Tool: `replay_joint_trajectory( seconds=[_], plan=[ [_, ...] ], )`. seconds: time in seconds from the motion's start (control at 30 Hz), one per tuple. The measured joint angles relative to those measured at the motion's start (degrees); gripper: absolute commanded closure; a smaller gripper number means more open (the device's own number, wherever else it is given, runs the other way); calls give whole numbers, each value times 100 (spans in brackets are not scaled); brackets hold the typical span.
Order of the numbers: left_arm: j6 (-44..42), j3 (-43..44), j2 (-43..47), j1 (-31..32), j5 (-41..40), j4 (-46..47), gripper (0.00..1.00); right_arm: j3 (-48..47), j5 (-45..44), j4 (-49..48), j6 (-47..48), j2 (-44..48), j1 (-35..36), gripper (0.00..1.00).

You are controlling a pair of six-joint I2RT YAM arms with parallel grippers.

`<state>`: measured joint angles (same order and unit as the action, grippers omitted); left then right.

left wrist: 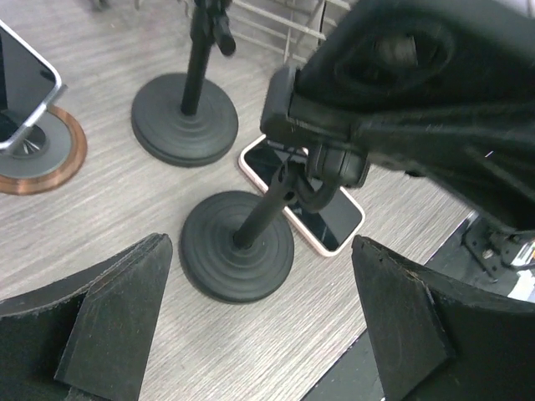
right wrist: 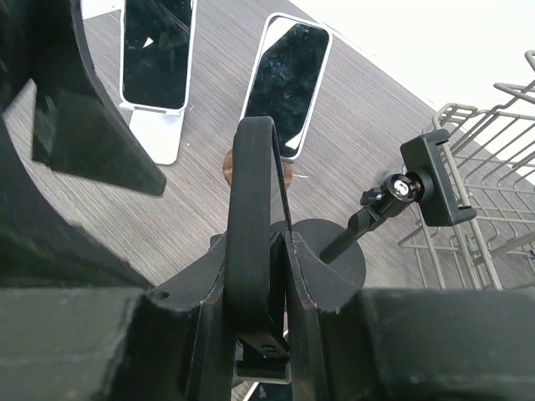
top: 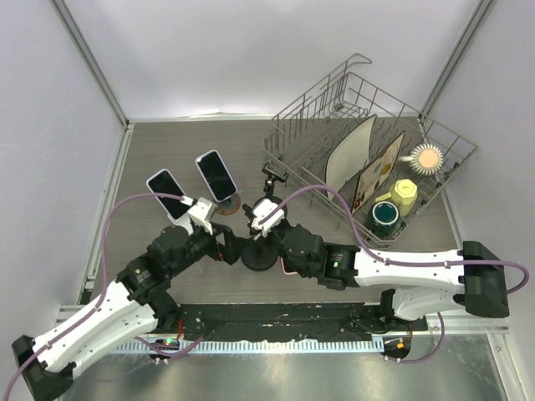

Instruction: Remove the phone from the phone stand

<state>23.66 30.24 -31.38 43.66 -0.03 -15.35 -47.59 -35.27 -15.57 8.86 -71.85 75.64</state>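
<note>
**Left hand (left wrist: pixel 261 241) open, phone (left wrist: pixel 334 219) down on the tabletop (left wrist: pixel 125 209)**

Wide black fingers (left wrist: pixel 117 301) of the left hand fill the bottom of its own view. They stand far apart and hold nothing.

Below them is the round base of the phone stand (left wrist: pixel 226 259), close to the middle of the tabletop's near edge. The phone lies flat on the tabletop, screen up, just beside that base. It is not in the stand.

The right hand (right wrist: pixel 257 242) is closed tight on a black loop. This looks like the top holder of the phone stand, though the view is too close to be sure. From above, the phone is mostly hidden under the right arm.

So the main job looks done: the phone is out and resting on the tabletop. What is left seems small. The left hand is moving in to close on the stand, then the right hand has to let go of it, and both arms have to pull away.

Another black stand (left wrist: pixel 184 117) sits farther in, with nothing touching it.
</note>
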Motion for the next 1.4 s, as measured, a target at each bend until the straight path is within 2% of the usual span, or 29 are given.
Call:
replay_joint_trajectory(
  seconds=[0.1, 0.23, 0.43, 0.67, 0.7, 0.77, 0.8, 0.87, 0.9, 0.93, 1.0, 1.1, 1.13, 1.4],
  plan=[
    [-129, -442, -125, 605, -568, 444, 12, 35, 70, -33, -2, 22, -2, 99],
    [-507, -876, -363, 1069, -1038, 1134, 17, 42, 168, -33, -9, 22, -7, 99],
    [-1047, -1040, -704, 1123, -1283, 2247, 20, 74, 284, -61, -94, 24, -7, 99],
    [-1233, -1141, -1259, 1137, -1255, 3335, 32, 138, 343, -68, -212, 92, -13, 99],
    [-1239, -1156, -1355, 1139, -1235, 3456, 40, 151, 345, -68, -219, 105, -13, 99],
    [-1228, -1187, -1510, 1143, -1150, 3646, 49, 170, 345, -68, -251, 125, -13, 99],
    [-1233, -1187, -1567, 1165, -1102, 3748, 61, 175, 345, -79, -271, 127, -22, 99],
    [-1224, -1196, -1635, 1189, -962, 3884, 75, 188, 345, -98, -297, 142, -39, 99],
    [-1248, -1196, -1661, 1222, -916, 3954, 91, 195, 348, -122, -319, 142, -52, 99],
    [-1270, -1207, -1670, 1226, -883, 3991, 100, 199, 334, -125, -330, 149, -59, 96],
    [-1303, -1233, -1668, 1224, -870, 4046, 100, 205, 317, -138, -372, 151, -61, 93],
    [-1307, -1292, -1641, 1220, -841, 4122, 100, 223, 249, -168, -446, 151, -50, 83],
    [-1307, -1311, -1628, 1220, -833, 4135, 100, 227, 227, -177, -457, 151, -44, 76],
    [-1185, -1427, -1460, 1220, -745, 4155, 100, 262, 7, -402, -439, 131, -7, 56]
  ],
)
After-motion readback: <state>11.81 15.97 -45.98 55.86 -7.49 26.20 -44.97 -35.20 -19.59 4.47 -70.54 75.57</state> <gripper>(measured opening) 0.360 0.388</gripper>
